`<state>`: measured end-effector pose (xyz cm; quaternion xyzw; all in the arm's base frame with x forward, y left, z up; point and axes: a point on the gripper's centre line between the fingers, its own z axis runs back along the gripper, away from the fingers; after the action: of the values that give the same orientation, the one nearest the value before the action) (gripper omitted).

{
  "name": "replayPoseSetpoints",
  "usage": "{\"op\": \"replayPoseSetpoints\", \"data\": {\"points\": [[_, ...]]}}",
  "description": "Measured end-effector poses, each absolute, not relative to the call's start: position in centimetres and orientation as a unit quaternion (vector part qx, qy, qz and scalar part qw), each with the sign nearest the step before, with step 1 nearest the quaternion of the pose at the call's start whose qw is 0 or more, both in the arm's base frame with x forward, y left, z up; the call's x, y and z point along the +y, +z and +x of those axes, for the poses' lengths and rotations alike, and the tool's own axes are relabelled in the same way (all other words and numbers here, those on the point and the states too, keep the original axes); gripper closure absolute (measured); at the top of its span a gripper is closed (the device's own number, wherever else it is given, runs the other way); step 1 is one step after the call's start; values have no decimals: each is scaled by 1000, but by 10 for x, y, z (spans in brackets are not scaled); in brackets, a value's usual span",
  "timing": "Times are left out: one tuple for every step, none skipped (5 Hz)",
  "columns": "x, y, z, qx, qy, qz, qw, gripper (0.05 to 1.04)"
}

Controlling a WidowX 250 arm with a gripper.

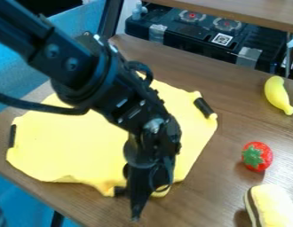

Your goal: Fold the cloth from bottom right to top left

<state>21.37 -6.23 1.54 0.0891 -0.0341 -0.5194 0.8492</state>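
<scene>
- Cloth (pixel 77 146): yellow, on the counter (pixel 208 195), mostly spread out, left and centre of view; lower edge wavy.
- Black strips at its edges: one left (pixel 12 136), one upper right (pixel 203 107), one bottom (pixel 120 191), just beside the tool.
- Arm (pixel 107 80) comes in from upper left, across the cloth, hiding part of it.
- Tool (pixel 136 216) points down at the cloth's bottom edge, tip in view just below that edge. Can't tell if wide or narrow, or whether it grips cloth.
- Right side of counter: banana (pixel 278 94) up top, strawberry (pixel 256 156) lower, yellow item with dark stripe (pixel 275 207) at bottom right, partly cut off.
- Black unit (pixel 178 32) behind counter, two round fittings on top.
</scene>
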Motion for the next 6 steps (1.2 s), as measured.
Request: {"op": "replayPoseSetpoints", "data": {"points": [[-70, 26, 201, -36, -527, 74, 846, 1022], [-66, 39, 202, -33, -519, 59, 852, 1024], [-37, 49, 236, -19, -471, 48, 880, 1024], [-2, 51, 270, 4, -431, 41, 902, 1024], [29, 55, 297, 19, -402, 28, 915, 1024], [49, 63, 314, 23, -387, 21, 922, 1024]]}}
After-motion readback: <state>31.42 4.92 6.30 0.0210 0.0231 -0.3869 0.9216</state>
